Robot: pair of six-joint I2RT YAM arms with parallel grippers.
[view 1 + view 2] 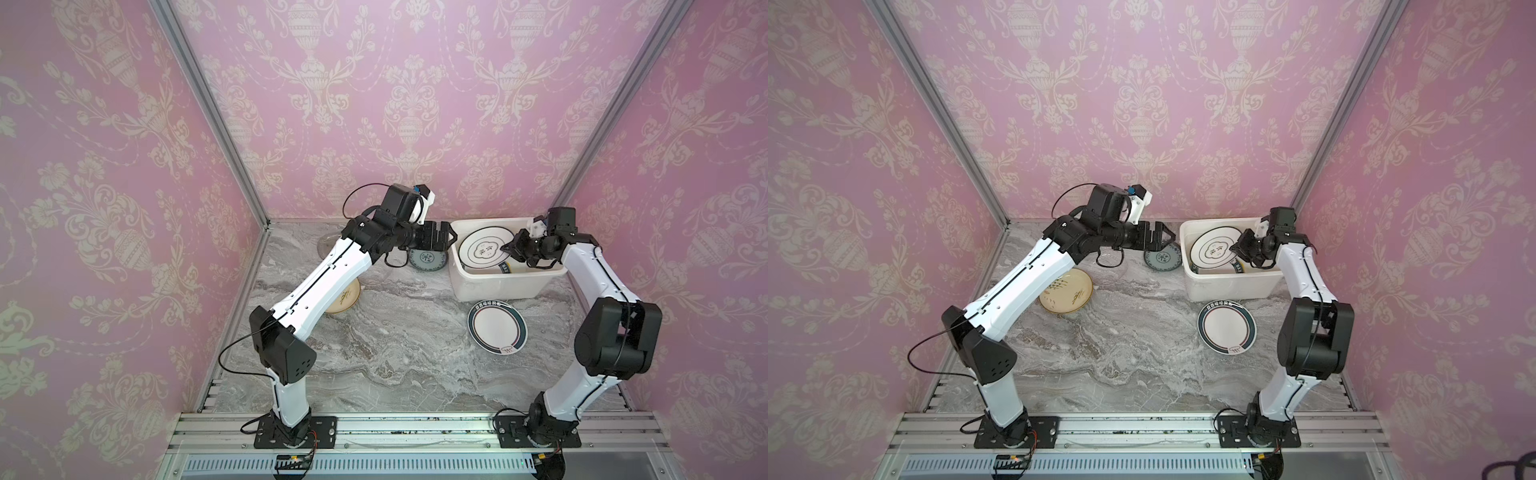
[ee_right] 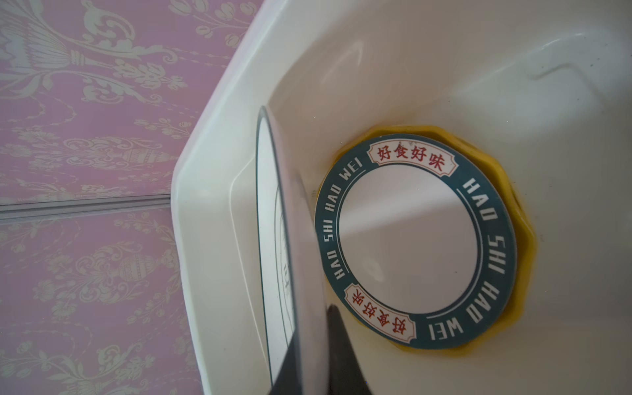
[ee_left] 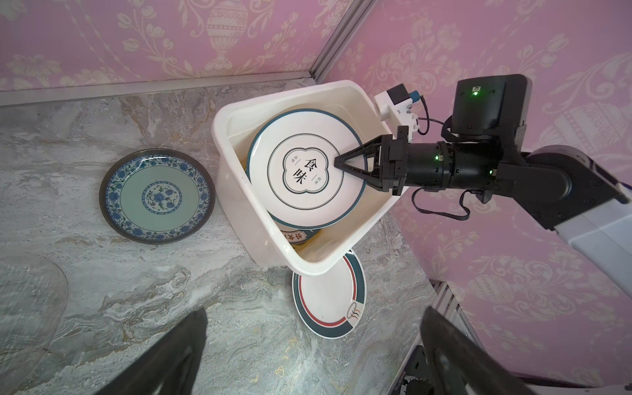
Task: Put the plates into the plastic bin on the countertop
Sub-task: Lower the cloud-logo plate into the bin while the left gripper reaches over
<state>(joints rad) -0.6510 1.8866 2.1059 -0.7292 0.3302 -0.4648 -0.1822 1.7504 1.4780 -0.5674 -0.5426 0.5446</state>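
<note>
- The right arm rises from its near-right base with the elbow high. Its forearm reaches far and left over the plastic bin (image 1: 498,289).
- The right gripper (image 3: 337,160) is clamped on a white dark-rimmed plate (image 3: 294,195), held tilted inside the bin.
- The left arm stretches far and rightward. The left gripper (image 1: 1168,237), fingers spread wide, hovers over the blue-patterned plate (image 3: 157,196) just left of the bin.
- The bin stands far right on the countertop (image 1: 395,353). A lettered plate (image 2: 410,239) lies flat inside it on a yellow plate (image 2: 519,219).
- A cream sprigged plate (image 1: 1065,291) lies at the left.
</note>
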